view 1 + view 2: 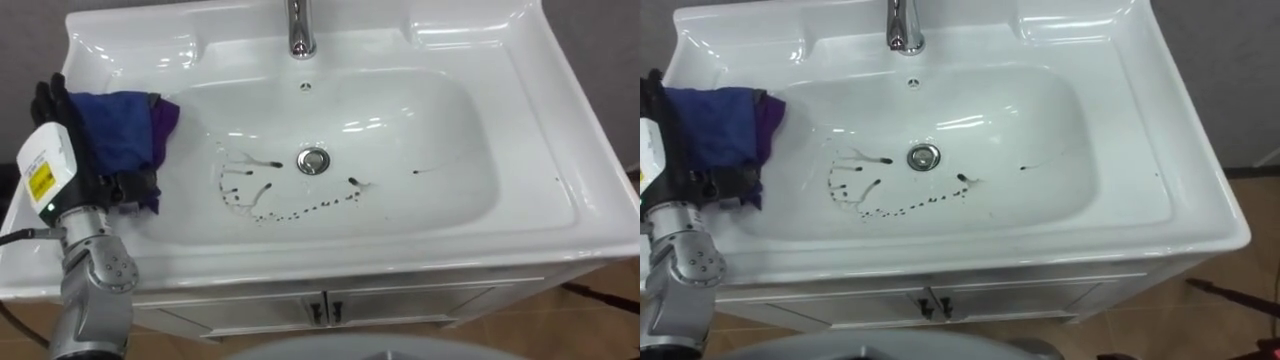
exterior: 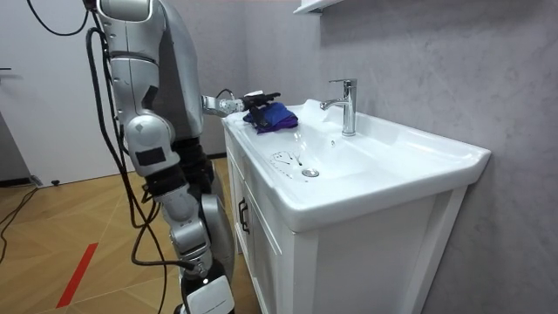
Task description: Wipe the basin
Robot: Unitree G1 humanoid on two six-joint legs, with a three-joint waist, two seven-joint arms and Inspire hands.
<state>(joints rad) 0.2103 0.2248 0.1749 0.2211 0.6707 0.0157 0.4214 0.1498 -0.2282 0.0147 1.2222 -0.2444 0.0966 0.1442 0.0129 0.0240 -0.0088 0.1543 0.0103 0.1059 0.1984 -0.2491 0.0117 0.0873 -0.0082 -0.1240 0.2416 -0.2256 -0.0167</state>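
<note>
Touching a blue cloth (image 1: 122, 128), the left robot hand (image 1: 74, 176) is at the basin (image 1: 440, 190), left side.

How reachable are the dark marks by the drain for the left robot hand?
Probably yes: the left robot hand touches the blue cloth at the basin edge, and nothing lies between it and the dark marks.

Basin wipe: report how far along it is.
Nothing looks wiped: dark marks lie near the drain in the basin. Hands: the left hand touches a blue cloth on the left rim; the right hand hangs low. Left: all the wiping.
</note>
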